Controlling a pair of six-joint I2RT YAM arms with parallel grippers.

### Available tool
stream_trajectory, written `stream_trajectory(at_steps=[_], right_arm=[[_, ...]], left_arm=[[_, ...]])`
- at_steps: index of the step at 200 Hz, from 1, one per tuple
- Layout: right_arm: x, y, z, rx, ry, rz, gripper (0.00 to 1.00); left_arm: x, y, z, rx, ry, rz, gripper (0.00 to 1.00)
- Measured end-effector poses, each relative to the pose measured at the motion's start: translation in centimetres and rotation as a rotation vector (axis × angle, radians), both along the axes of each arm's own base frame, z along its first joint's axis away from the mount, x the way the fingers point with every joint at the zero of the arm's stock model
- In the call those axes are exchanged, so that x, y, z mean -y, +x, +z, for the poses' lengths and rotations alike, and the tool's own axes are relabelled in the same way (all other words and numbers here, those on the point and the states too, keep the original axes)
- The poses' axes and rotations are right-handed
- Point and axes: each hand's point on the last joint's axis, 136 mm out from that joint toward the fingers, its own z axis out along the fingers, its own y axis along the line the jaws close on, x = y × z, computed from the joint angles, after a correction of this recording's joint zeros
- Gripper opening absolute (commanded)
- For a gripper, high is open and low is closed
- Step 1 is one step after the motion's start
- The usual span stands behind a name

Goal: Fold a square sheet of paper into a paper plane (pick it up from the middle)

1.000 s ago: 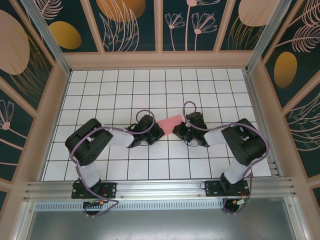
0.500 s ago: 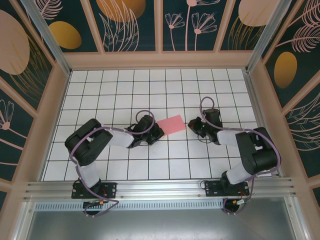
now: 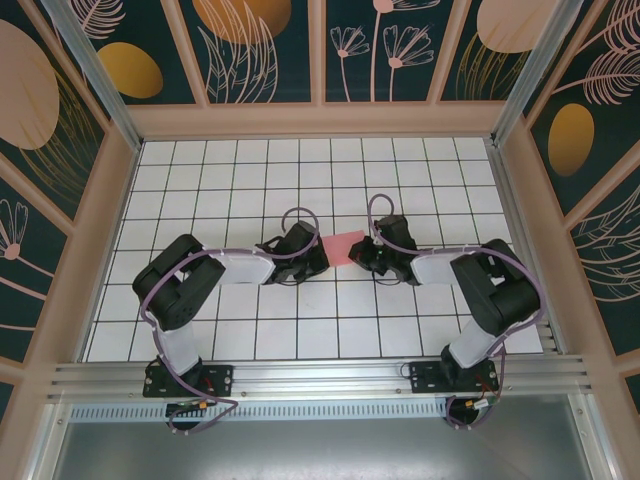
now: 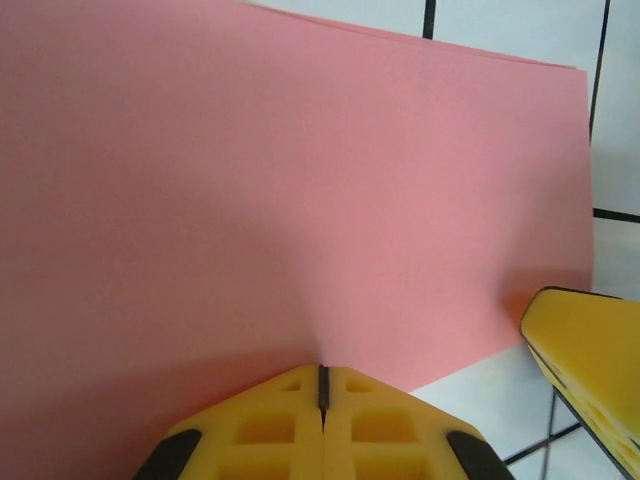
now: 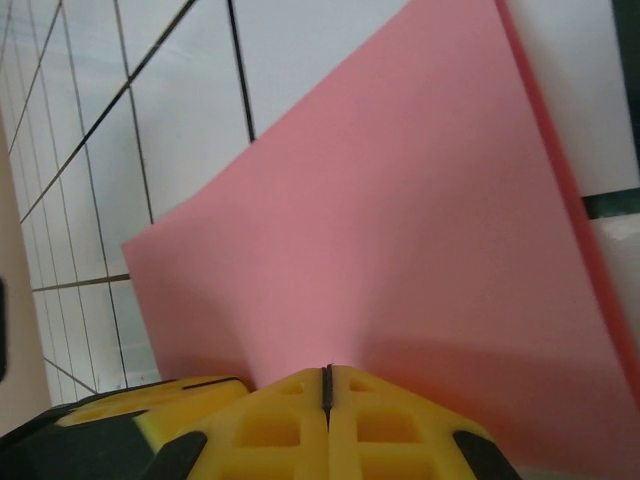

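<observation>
The square sheet of paper (image 3: 341, 246) lies flat on the gridded table, salmon pink, and a doubled edge shows it folded over on itself. It spreads across the left wrist view (image 4: 300, 180) and the right wrist view (image 5: 400, 230). My left gripper (image 3: 322, 252) is shut, its yellow tips (image 4: 322, 385) touching the paper's left part. From the other side my right gripper (image 3: 359, 255) is shut too, tips (image 5: 326, 385) down on the sheet. No paper shows between either pair of jaws. The two grippers stand close together, with the right one's yellow finger (image 4: 590, 370) in the left wrist view.
White gridded table (image 3: 250, 180) walled by a wooden frame with patterned panels (image 3: 320, 50). An aluminium rail (image 3: 320, 378) carries both arm bases at the near edge. Cables loop above each wrist (image 3: 296, 218).
The right gripper swung off the paper to the right half a second ago and has come back onto it. The left gripper has shifted slightly rightward. Less paper shows between them.
</observation>
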Motion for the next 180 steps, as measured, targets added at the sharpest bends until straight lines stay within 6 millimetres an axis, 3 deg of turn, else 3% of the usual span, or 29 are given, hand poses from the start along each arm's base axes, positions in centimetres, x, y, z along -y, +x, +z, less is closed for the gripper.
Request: stream_trajectory(at_steps=[58, 115, 153, 180], right_arm=[[0.0, 0.0, -0.7, -0.038, 0.014, -0.028, 0.0], [-0.1, -0.5, -1.0, -0.089, 0.058, -0.061, 0.0], [-0.1, -0.5, -1.0, -0.106, 0.069, -0.079, 0.0], [-0.1, -0.5, -1.0, -0.112, 0.072, -0.085, 0.0]], left_arm=[[0.1, 0.0, 0.1, 0.038, 0.031, -0.066, 0.0], [-0.3, -0.2, 0.7, -0.014, -0.137, 0.121, 0.0], [1.3, 0.6, 2.5, -0.006, -0.259, 0.174, 0.0], [2.3, 0.6, 2.5, -0.024, -0.285, 0.186, 0.0]])
